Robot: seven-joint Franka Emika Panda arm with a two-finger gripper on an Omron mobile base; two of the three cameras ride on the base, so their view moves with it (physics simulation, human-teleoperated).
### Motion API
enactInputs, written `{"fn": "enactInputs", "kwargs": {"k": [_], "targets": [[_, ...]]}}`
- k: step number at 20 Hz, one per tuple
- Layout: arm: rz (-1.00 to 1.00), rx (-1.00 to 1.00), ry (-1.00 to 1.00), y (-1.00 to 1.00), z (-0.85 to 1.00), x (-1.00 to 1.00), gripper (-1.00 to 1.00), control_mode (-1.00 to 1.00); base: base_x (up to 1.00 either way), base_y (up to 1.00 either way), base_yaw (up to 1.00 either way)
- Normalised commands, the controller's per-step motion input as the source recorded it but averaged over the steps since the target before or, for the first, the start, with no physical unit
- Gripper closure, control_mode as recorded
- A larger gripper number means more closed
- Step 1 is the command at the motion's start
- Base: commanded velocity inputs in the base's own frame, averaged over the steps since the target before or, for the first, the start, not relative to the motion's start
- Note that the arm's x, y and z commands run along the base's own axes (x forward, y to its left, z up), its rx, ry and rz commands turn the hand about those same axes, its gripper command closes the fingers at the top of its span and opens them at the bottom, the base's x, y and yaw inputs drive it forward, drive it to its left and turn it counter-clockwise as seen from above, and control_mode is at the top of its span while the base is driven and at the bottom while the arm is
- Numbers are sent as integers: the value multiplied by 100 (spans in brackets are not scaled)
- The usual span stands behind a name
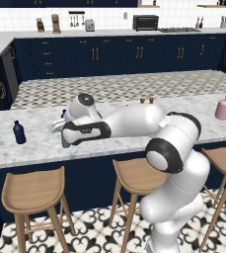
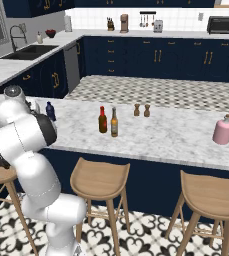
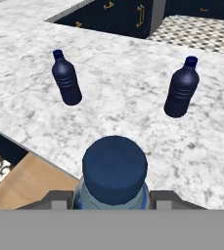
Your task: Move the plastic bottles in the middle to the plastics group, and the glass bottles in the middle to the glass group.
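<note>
We count one pale teal bottle (image 3: pixel 114 178), positioned between the two fingers of the gripper (image 3: pixel 114 197); its dark blue cap sits centred at the bottom of the hand view, and the jaws are clamped on its body from both sides. In the left base view the gripper (image 1: pixel 61 129) is over the front part of the marble counter (image 1: pixel 35 143), near its left end, with the bottle's lower body (image 1: pixel 65 143) visible beneath the hand. We count two dark navy-blue bottles ahead of the gripper: one (image 3: pixel 67 79) to the left and one (image 3: pixel 182 89) to the right in the hand view, both upright and well apart from each other. We count two glass bottles at the middle of the counter, standing just beside each other: one dark brown bottle with a red cap (image 2: pixel 102 120) and one amber bottle (image 2: pixel 114 122). Behind them stand two small brown shakers (image 2: pixel 141 110). We count one pink bottle (image 2: pixel 223 130), upright near the right end of the counter. Three wooden stools (image 2: pixel 100 181) stand along the front of the counter.
</note>
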Motion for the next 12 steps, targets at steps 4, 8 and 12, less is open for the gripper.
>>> {"fn": "enactInputs", "kwargs": {"k": [4,8,12], "targets": [[0,0,-4,31,0,26,100,-100,0,0,0],[0,0,-1,33,0,0,100,-100,0,0,0],[0,0,0,29,0,8,100,-100,0,0,0]]}}
